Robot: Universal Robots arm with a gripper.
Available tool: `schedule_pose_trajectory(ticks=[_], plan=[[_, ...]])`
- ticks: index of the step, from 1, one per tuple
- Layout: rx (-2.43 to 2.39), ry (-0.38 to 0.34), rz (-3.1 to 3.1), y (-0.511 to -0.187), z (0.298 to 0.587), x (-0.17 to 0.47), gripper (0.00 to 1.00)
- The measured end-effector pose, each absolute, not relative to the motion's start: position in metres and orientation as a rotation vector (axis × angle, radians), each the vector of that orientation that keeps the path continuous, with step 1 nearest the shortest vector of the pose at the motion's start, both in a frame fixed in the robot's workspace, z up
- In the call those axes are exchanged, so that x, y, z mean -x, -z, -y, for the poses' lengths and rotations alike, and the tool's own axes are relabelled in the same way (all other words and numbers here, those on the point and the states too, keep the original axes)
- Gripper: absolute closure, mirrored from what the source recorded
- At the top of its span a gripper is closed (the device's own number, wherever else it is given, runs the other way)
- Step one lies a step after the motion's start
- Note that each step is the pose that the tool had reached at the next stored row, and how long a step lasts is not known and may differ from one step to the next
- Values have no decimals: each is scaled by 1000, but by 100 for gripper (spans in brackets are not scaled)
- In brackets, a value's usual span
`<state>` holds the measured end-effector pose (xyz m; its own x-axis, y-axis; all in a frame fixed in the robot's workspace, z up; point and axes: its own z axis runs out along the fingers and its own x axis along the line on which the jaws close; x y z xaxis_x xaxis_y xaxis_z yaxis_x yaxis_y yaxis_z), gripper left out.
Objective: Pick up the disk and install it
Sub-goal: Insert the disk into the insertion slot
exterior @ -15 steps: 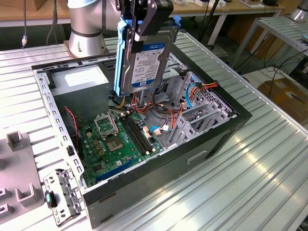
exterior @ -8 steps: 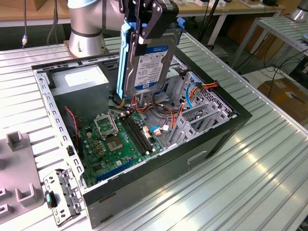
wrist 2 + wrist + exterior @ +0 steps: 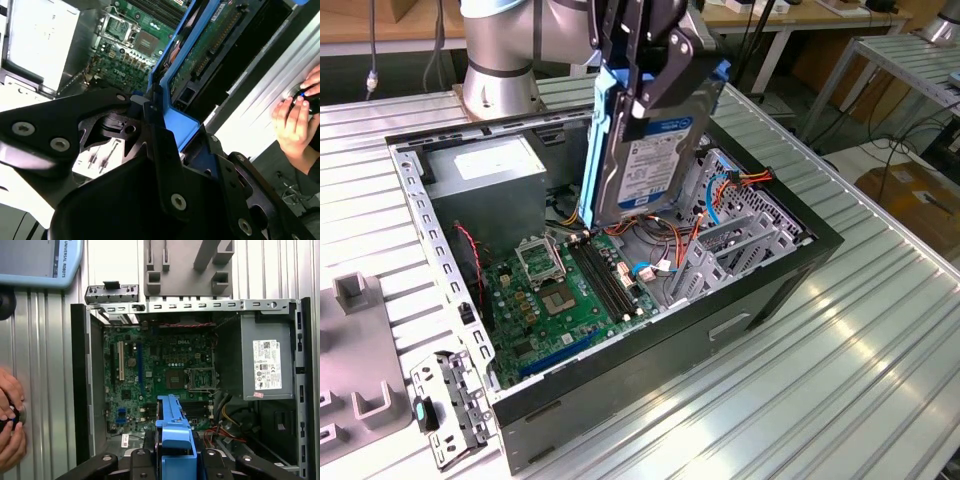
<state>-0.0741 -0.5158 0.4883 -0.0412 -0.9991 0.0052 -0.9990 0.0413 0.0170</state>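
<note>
Exterior view: we find the gripper (image 3: 655, 95) clamped on the hard drive (image 3: 650, 160) above the computer case (image 3: 740, 320); loose cables (image 3: 665, 240) could snag it.

Open room over the motherboard (image 3: 560, 300); cables (image 3: 665, 235) and metal cage (image 3: 740, 235) close under the disk (image 3: 655, 150).

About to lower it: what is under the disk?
The disk, held by the gripper, hangs over the motherboard and loose cables inside the open case. Whatever lies directly below its lower edge is hidden by the disk.
</note>
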Motion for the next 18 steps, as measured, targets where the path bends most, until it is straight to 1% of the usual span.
schedule_pose_trajectory(ticks=[4, 18], plan=[[-2164, 13, 2256, -486, 528, 67, 63], [-2162, 8, 2253, -478, 541, 12, 63]])
